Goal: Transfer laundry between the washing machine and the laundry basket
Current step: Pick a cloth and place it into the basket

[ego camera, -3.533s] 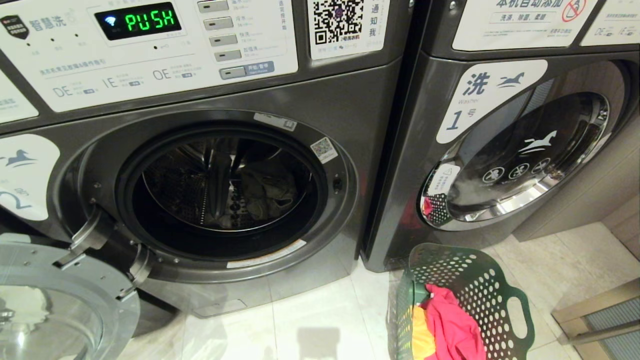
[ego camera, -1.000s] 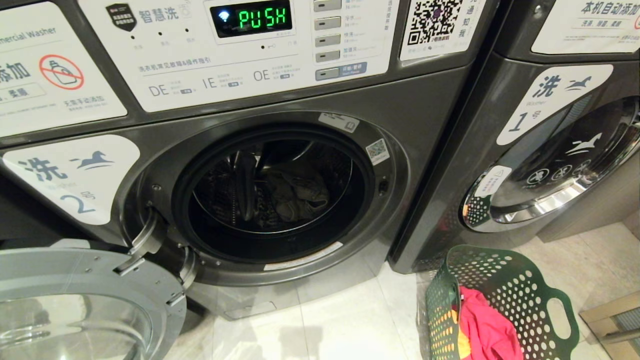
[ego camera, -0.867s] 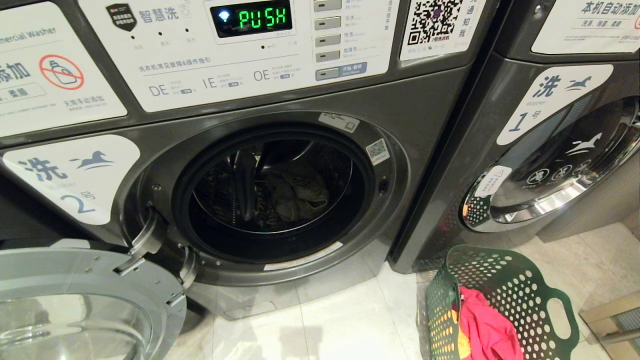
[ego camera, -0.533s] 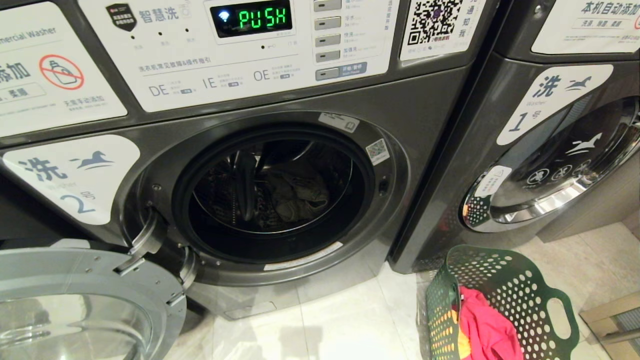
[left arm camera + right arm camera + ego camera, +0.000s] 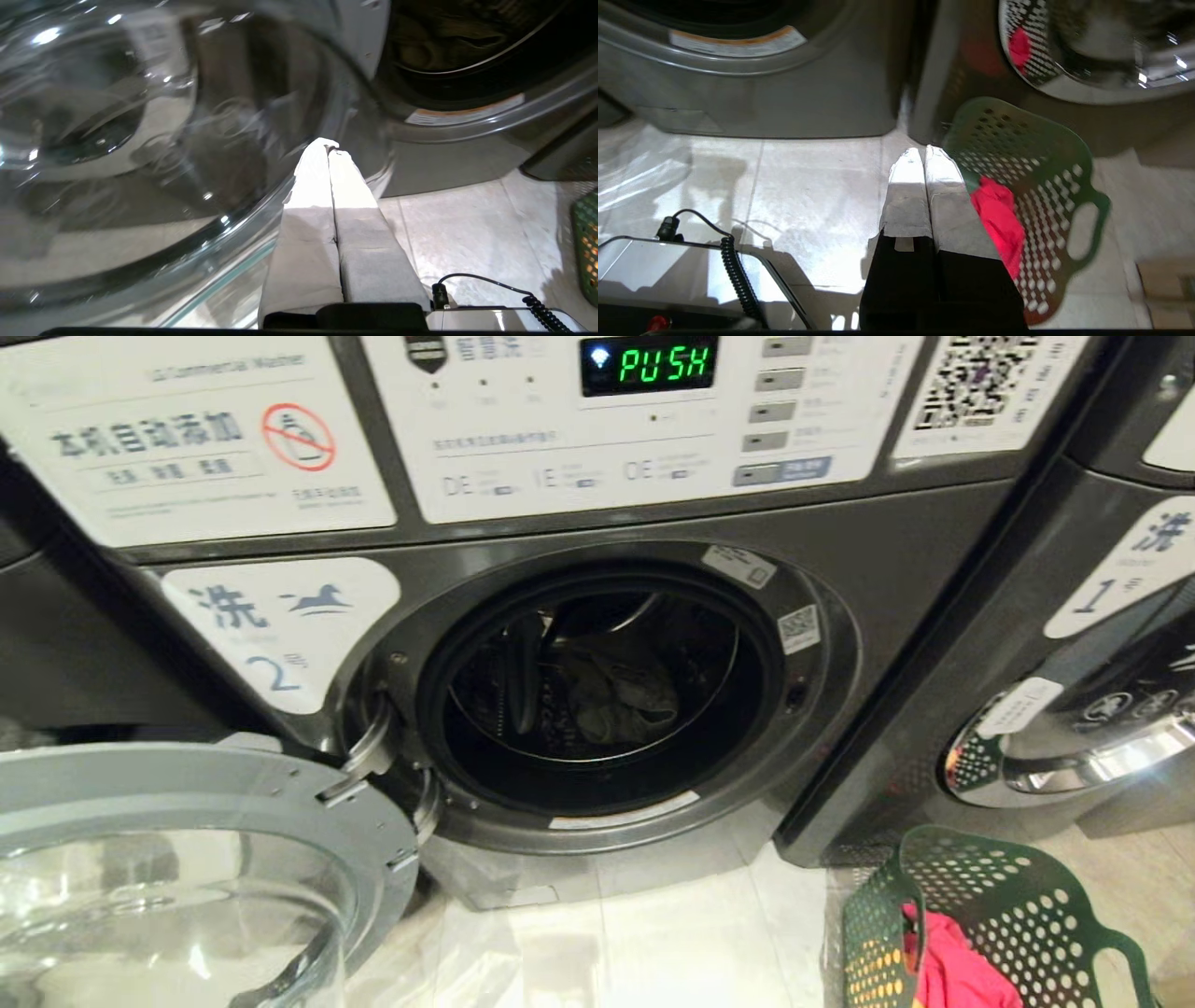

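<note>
Your right gripper has its pale padded fingers pressed flat together, holding nothing, hanging over the tiled floor; the green laundry basket sits on the floor just beside it, red-pink laundry bunched inside; washing machine base stands behind; a coiled black cable runs along your robot's base.
</note>
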